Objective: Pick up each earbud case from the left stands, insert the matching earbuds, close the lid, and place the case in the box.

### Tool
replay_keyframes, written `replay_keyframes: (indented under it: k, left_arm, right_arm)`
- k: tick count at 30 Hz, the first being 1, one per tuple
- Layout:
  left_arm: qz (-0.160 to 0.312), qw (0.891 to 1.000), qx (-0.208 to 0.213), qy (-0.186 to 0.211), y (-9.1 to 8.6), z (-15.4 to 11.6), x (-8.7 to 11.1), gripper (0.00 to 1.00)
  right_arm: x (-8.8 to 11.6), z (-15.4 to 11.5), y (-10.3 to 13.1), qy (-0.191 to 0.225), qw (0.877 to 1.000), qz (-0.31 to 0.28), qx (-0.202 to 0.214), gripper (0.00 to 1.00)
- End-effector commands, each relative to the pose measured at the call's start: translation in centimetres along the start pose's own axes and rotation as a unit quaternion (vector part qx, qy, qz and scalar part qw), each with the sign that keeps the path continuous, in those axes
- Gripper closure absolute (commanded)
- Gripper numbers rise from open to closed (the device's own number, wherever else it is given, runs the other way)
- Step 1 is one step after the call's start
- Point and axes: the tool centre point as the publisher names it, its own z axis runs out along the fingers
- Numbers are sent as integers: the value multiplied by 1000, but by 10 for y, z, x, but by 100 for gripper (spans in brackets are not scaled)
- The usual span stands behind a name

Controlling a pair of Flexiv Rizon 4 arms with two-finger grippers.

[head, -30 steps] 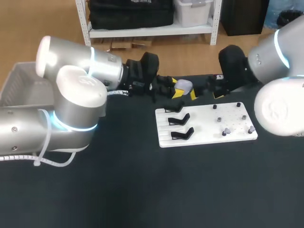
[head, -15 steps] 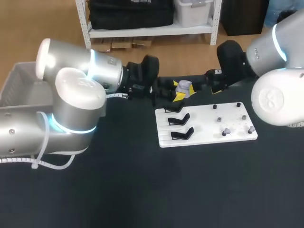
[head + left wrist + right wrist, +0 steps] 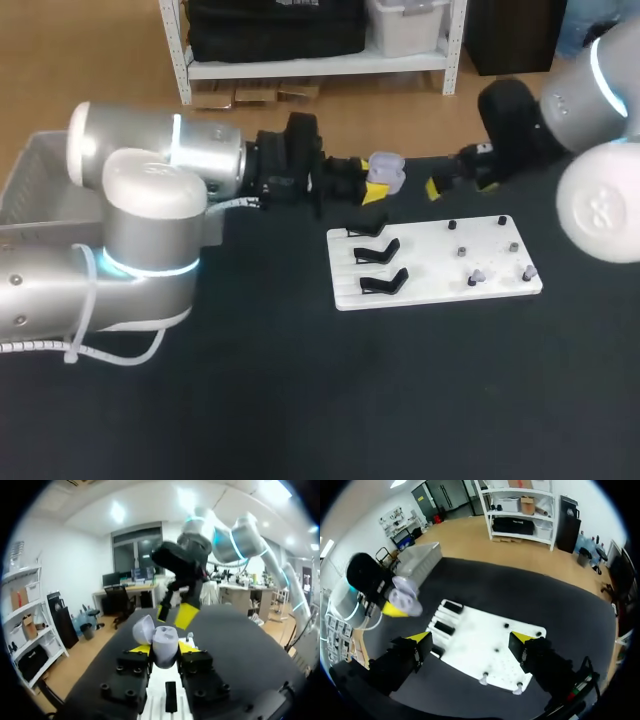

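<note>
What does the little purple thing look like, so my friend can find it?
Find the white board on the dark table. Just behind it, the left gripper holds the earbud case. It is pale lilac, rounded, lid open, unlike the black stands.

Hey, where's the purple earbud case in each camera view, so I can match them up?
Head view: earbud case near the table's far edge, in the left arm's jaws.
Left wrist view: earbud case between its own jaws.
Right wrist view: earbud case ahead of its jaws, held by the other arm.
Shared landmark: the right arm's yellow fingertips, facing the case.
</note>
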Motion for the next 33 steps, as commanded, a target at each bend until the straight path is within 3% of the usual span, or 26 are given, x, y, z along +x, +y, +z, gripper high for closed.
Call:
replay_keyframes:
  k: [1, 6, 8, 20, 27, 33]
  left_arm:
    - [-5, 997, -7, -78, -7, -9, -5, 100]
    - [-13, 994, -6, -109, -9, -14, -14, 100]
    - [-14, 993, -5, -115, -9, -15, -18, 100]
    - [-33, 994, 0, -102, -7, -9, -21, 100]
    - [-26, 995, 8, -96, -3, -1, -22, 100]
    - [-30, 995, 24, -89, -4, 3, -19, 100]
  right_arm:
    - [27, -33, -5, 16, 997, -2, 72, 0]
    - [57, -40, -22, 54, 992, -4, 112, 0]
    - [65, -42, -24, 104, 977, -9, 185, 0]
    - [65, -42, -24, 104, 977, -9, 185, 0]
    - [84, -26, -48, 108, 975, 21, 191, 0]
    - [107, -21, -56, 134, 970, 11, 201, 0]
